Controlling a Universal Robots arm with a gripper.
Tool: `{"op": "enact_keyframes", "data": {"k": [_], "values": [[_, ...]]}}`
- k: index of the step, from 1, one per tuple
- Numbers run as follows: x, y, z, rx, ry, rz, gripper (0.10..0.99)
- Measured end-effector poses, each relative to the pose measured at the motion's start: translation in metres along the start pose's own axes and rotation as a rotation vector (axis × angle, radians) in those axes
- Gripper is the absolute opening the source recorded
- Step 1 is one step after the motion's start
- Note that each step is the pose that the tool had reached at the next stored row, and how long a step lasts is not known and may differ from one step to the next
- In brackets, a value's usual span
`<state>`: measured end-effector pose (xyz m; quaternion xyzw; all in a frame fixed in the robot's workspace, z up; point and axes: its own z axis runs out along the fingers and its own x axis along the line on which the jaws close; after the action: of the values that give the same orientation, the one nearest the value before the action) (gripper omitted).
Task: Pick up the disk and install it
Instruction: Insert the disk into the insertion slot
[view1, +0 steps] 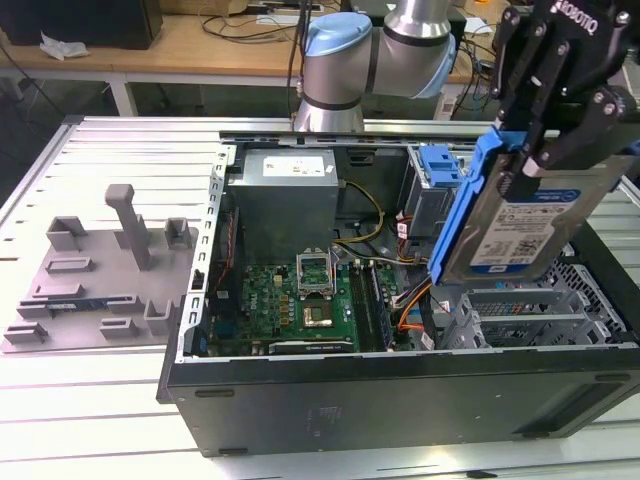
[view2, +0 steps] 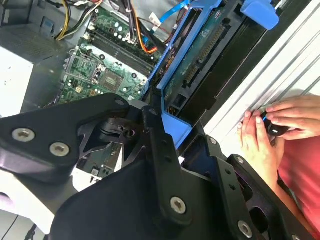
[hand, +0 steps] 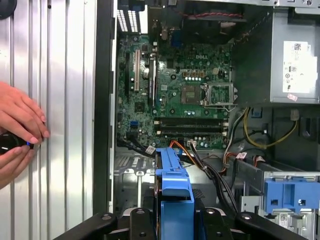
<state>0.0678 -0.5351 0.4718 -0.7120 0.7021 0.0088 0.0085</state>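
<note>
The disk (view1: 525, 225), a silver drive with a white-and-blue label in a blue plastic bracket, hangs on edge and tilted above the open computer case (view1: 400, 390), at the exterior view's right. My gripper (view1: 530, 160) is shut on the disk from above, one black finger on each flat side. Below the disk lies a grey metal drive bay (view1: 520, 310). In the second wrist view the disk (view2: 200, 55) runs away from my gripper (view2: 165, 125) with its circuit board side showing. In the first wrist view its blue bracket edge (hand: 172, 185) sits between the fingers, over the case floor.
Inside the case are a green motherboard (view1: 300, 295), a grey power supply (view1: 285, 200), coloured cables and a blue latch (view1: 440, 165). A grey fixture plate (view1: 100, 270) lies at the exterior view's left. A person's hands (view2: 280, 120) rest on the ribbed table beside the case.
</note>
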Motion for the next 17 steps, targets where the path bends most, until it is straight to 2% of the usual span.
{"op": "enact_keyframes", "data": {"k": [5, 9, 11, 13, 17], "values": [[0.0053, -0.0113, 0.0012, 0.000, 0.0000, 0.002, 0.369], [0.0077, -0.0278, 0.0017, 0.000, 0.0001, 0.002, 0.369], [0.0097, -0.0386, 0.0019, 0.000, 0.0000, 0.002, 0.369], [0.0111, -0.0414, 0.0022, 0.000, 0.0000, 0.002, 0.369], [0.0123, -0.0414, 0.0024, 0.000, 0.0002, 0.003, 0.369]]}}
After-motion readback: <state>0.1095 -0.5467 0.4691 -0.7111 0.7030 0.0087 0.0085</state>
